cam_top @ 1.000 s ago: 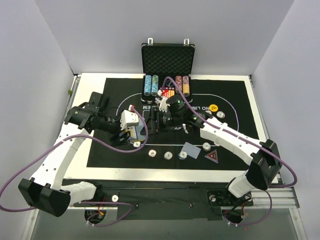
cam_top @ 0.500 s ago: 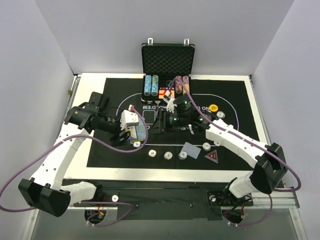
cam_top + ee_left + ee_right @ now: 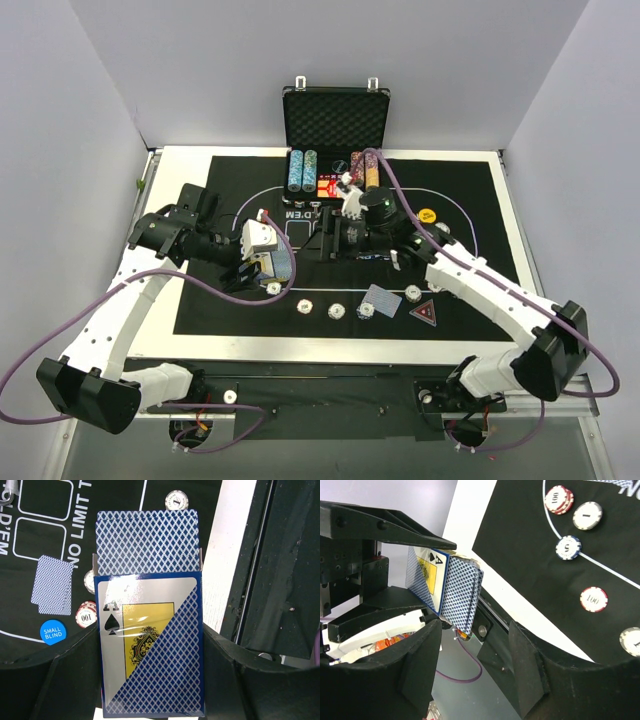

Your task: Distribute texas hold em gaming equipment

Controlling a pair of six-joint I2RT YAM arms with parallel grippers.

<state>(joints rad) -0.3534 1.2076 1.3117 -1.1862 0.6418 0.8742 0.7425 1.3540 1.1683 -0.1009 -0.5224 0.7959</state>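
My left gripper point(image 3: 264, 264) is shut on the deck box point(image 3: 150, 645), which shows an ace of spades; blue-backed cards point(image 3: 147, 541) stick out of its top. The deck also shows in the right wrist view point(image 3: 446, 589), held upright over the left part of the mat. My right gripper point(image 3: 326, 239) is open and empty, its jaws spread either side of the deck's near end but short of it point(image 3: 475, 667). Two dealt cards point(image 3: 381, 298) lie face down on the mat, also in the left wrist view point(image 3: 52, 585). Striped chips point(image 3: 304, 307) lie in a row along the front.
The black case point(image 3: 335, 120) stands open at the back with chip columns. A black-red triangular marker point(image 3: 424, 312), a yellow disc point(image 3: 427, 214) and a blue small-blind disc point(image 3: 52, 632) lie on the black mat point(image 3: 470, 200). More chips point(image 3: 593, 599) lie near the white line.
My right gripper has drawn back to the right, away from the deck, and its wrist has swung toward the case. The left arm and deck have not moved.
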